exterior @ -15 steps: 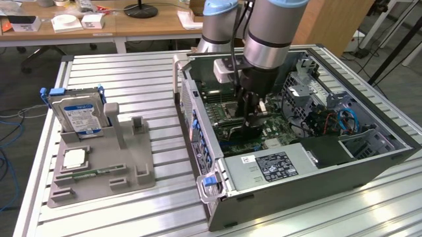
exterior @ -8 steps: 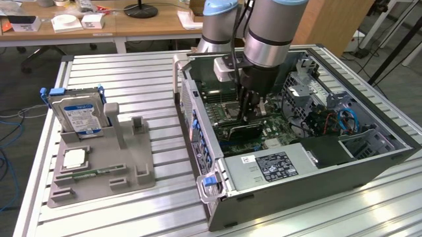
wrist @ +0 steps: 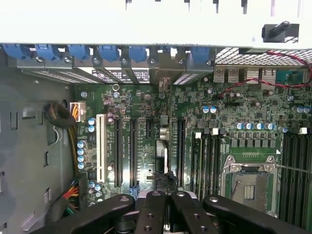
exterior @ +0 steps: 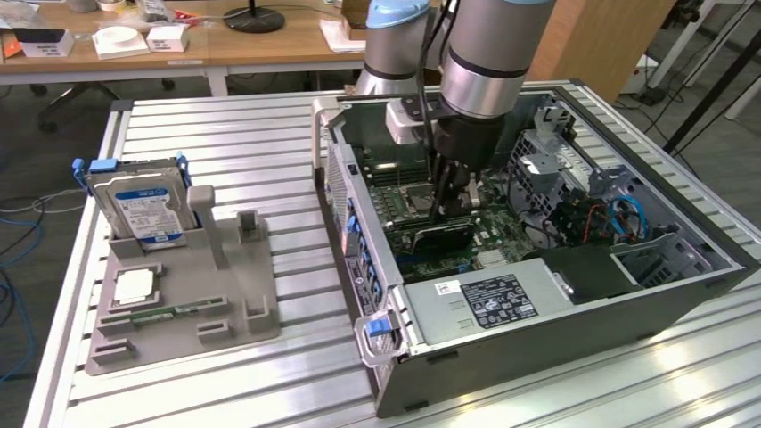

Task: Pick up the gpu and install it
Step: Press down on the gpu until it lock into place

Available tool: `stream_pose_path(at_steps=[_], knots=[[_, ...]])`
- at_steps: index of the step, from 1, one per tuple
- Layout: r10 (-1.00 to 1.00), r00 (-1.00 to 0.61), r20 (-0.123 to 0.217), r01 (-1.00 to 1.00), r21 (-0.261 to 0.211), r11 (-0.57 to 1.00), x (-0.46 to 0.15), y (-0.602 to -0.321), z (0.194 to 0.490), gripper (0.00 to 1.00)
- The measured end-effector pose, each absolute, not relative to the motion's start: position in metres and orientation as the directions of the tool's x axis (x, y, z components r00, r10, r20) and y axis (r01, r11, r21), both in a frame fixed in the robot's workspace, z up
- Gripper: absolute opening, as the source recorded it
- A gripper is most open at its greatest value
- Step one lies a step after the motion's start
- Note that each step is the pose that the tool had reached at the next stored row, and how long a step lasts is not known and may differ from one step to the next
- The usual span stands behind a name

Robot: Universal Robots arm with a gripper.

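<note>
On a slatted metal desk (exterior: 238,152) in an office workshop, an open computer case (exterior: 594,312) lies on its side with the robot arm reaching into it. The claw (exterior: 455,212) (wrist: 164,202) is clenched on the top edge of the gpu (exterior: 430,235) (wrist: 162,158), a thin dark card standing on edge over the green motherboard (wrist: 243,112), among the long black slots.

In the wrist view the card is seen edge-on as a narrow strip, its long axis running from the claw toward the case's back wall and a row of blue clips (wrist: 108,51).

A power supply (exterior: 487,303) carries a black-and-white label, its print too small to read. At the exterior view's left, well apart, a grey holder (exterior: 238,312) carries a hard drive (exterior: 137,209) with a blue-white label and a memory stick (exterior: 178,312).
</note>
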State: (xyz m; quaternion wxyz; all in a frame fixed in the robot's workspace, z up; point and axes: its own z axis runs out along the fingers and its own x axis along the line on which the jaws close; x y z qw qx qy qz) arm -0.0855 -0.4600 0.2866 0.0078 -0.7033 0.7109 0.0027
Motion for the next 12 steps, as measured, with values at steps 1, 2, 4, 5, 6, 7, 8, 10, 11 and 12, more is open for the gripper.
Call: stream_pose_path(at_steps=[1, 2, 4, 5, 6, 7, 8, 10, 11, 12], knots=[[-1.000, -0.011, -0.015, -1.000, -0.007, 0.011, -0.0855, -0.4600, 0.2871, 0.11], [-1.000, -0.011, -0.014, -1.000, -0.007, 0.011, -0.0855, -0.4600, 0.2875, 0.11], [-1.000, -0.011, -0.014, -1.000, -0.007, 0.011, -0.0855, -0.4600, 0.2884, 0.11], [-1.000, -0.011, -0.013, -1.000, -0.007, 0.011, -0.0855, -0.4600, 0.2888, 0.11], [-1.000, -0.011, -0.013, -1.000, -0.007, 0.011, -0.0855, -0.4600, 0.2894, 0.11], [-1.000, -0.011, -0.013, -1.000, -0.007, 0.011, -0.0855, -0.4600, 0.2898, 0.11], [-1.000, -0.011, -0.012, -1.000, -0.007, 0.011, -0.0854, -0.4600, 0.2903, 0.11], [-1.000, -0.011, -0.012, -1.000, -0.007, 0.011, -0.0855, -0.4600, 0.2911, 0.11], [-1.000, -0.011, -0.011, -1.000, -0.007, 0.011, -0.0855, -0.4600, 0.2916, 0.11], [-1.000, -0.011, -0.011, -1.000, -0.007, 0.011, -0.0855, -0.4600, 0.2921, 0.11]])
